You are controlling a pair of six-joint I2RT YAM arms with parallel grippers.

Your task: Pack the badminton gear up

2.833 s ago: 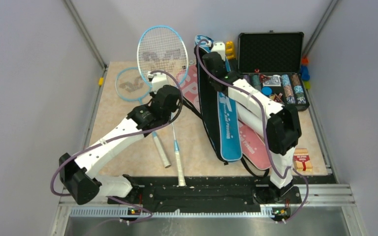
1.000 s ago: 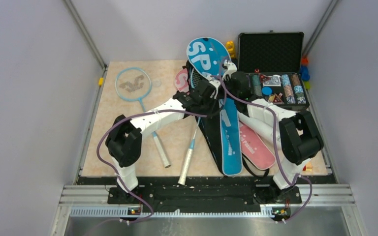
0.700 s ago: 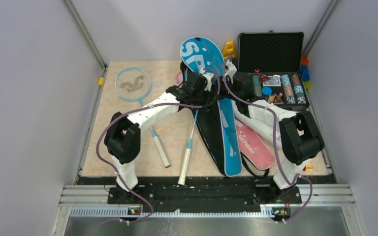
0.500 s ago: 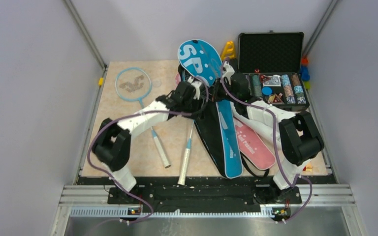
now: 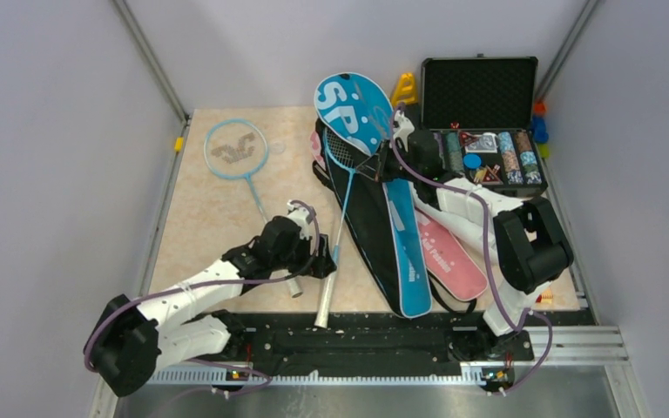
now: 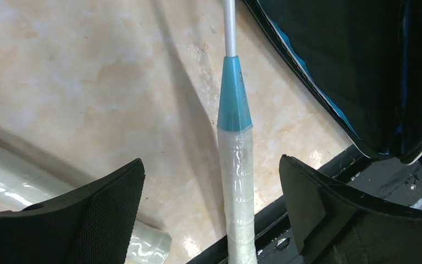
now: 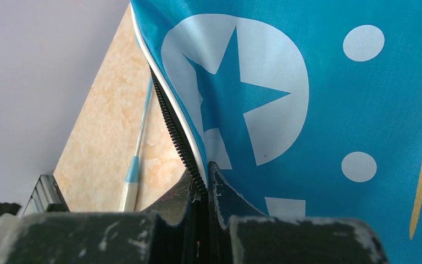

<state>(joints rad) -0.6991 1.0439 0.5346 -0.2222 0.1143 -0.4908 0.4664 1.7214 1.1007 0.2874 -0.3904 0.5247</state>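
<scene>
A light-blue racket lies with its head (image 5: 348, 150) on the black inside of the blue SPORT cover (image 5: 401, 235). Its white handle (image 5: 325, 300) points at the near edge. My left gripper (image 5: 320, 261) is open and hovers over that handle (image 6: 236, 181), which sits between the fingers (image 6: 93, 209) without touching them. My right gripper (image 5: 398, 131) is shut on the zipper edge (image 7: 182, 144) of the cover's flap (image 5: 354, 106) and holds it raised. A second racket (image 5: 235, 150) lies at the left. A pink cover (image 5: 449, 257) lies under the blue one.
An open black case of poker chips (image 5: 488, 113) stands at the back right, with a yellow toy (image 5: 403, 87) beside it. The second racket's handle end (image 6: 140, 245) lies just left of my left fingers. A black rail (image 5: 383, 335) runs along the near edge.
My left gripper let go of the racket, opened wide and drew back along the shaft to the handle. The racket head now rests inside the blue cover. The right gripper keeps the flap lifted.
</scene>
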